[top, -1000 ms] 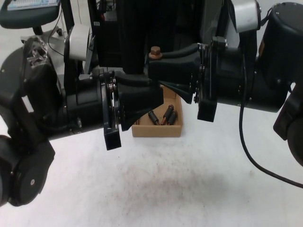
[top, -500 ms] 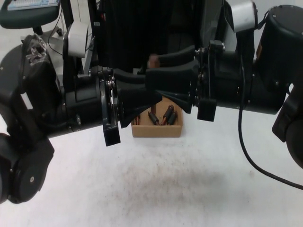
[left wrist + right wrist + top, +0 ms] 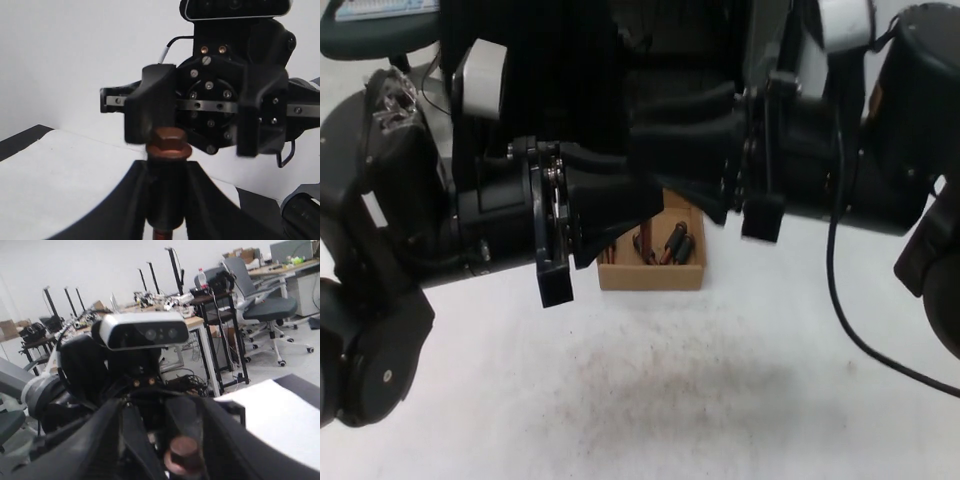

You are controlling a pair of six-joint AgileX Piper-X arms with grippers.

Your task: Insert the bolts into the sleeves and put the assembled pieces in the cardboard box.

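My left gripper is shut on a dark sleeve with a copper bolt head sticking out of its top. Facing it, my right gripper stands open, its fingers spread. The right wrist view shows the bolt head low between my right gripper's fingers. In the high view, the left gripper and right gripper meet above the cardboard box. Several assembled pieces lie in the box.
The white bench stretches in front of the box. Both bulky arm bodies crowd the space over the box. Dark equipment stands behind the arms.
A second ago a bolt head showed above the right gripper; it has dropped out of sight as the two grippers closed in on each other. The box has not moved.
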